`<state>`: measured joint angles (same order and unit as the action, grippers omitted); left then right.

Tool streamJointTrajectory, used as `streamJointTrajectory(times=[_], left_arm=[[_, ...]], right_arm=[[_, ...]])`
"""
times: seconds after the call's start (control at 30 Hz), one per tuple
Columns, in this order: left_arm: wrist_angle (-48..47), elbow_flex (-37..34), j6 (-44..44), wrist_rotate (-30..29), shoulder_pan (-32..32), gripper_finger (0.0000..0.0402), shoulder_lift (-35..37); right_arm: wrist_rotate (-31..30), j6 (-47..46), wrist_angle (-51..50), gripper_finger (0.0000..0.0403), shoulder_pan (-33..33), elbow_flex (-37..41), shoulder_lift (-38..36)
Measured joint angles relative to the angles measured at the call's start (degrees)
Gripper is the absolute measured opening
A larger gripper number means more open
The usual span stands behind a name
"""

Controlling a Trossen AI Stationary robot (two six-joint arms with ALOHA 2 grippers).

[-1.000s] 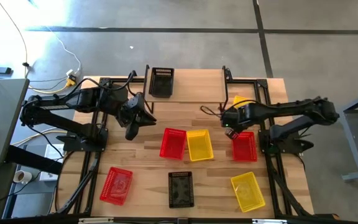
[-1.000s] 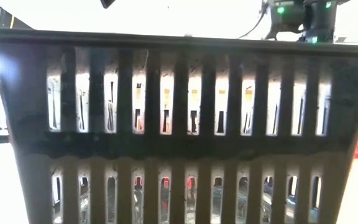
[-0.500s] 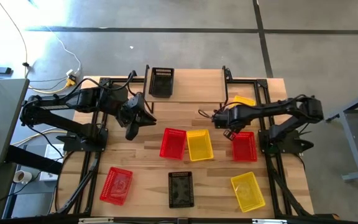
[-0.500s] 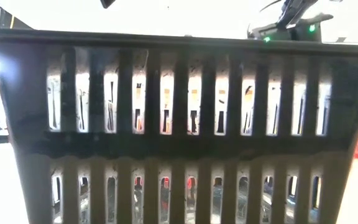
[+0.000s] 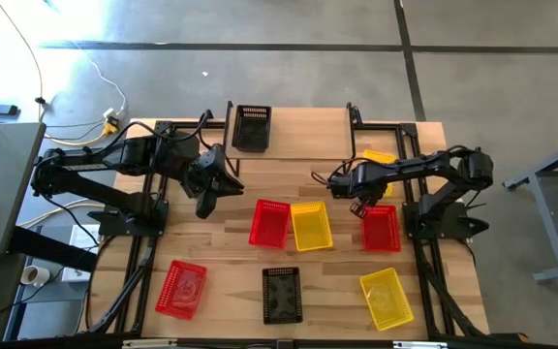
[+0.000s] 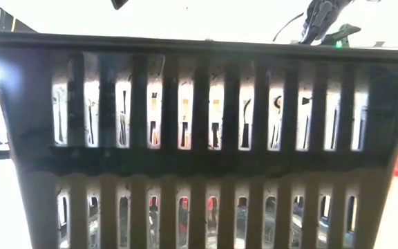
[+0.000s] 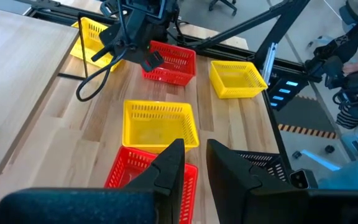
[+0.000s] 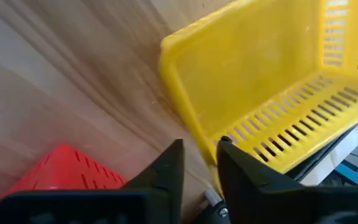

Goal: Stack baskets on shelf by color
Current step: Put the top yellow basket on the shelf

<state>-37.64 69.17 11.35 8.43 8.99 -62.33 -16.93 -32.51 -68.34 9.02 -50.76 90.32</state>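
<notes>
No readable text, labels or numbers anywhere, as far as visible.

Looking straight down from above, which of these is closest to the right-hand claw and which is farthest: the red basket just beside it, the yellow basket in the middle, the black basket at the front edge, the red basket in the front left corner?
From the right gripper:
1. Red basket, beside it on the right.
2. Yellow basket, centre; clearly farther off than the first.
3. Black basket, front centre.
4. Red basket, front left corner.

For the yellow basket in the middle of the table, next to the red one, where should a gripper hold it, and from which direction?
Probably one of the short end rims of the yellow basket, coming from above. It stands upright and open, so the flared rim is free there; its long side seems to touch the red basket, leaving no room for a finger.
</notes>
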Motion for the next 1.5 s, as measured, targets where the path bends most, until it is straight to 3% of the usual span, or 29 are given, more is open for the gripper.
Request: streamJointTrajectory(times=[0.17,0.73,1.07,1.3,1.5], left_arm=[[0.02,0.0,0.0,-0.07,0.0,0.006,0.0],[-0.01,0.02,-0.02,-0.07,0.0,0.006,0.0],[-0.01,0.02,-0.02,-0.48,0.0,0.006,-0.02],[-0.01,0.02,-0.02,-0.49,0.0,0.006,-0.02],[-0.02,0.02,-0.02,-0.5,0.0,0.006,-0.02]], right_arm=[[0.77,1.27,-0.14,0.0007,0.76,0.0,0.0],[0.85,-5.11,-7.55,0.0001,-3.76,-2.28,-1.9],[0.36,-16.96,-14.66,0.0,-9.25,-9.34,-6.83],[-4.01,-23.37,-21.81,0.0,-11.88,-17.69,-7.98],[-7.52,-24.05,-21.7,0.0,-11.65,-23.72,-8.39]])
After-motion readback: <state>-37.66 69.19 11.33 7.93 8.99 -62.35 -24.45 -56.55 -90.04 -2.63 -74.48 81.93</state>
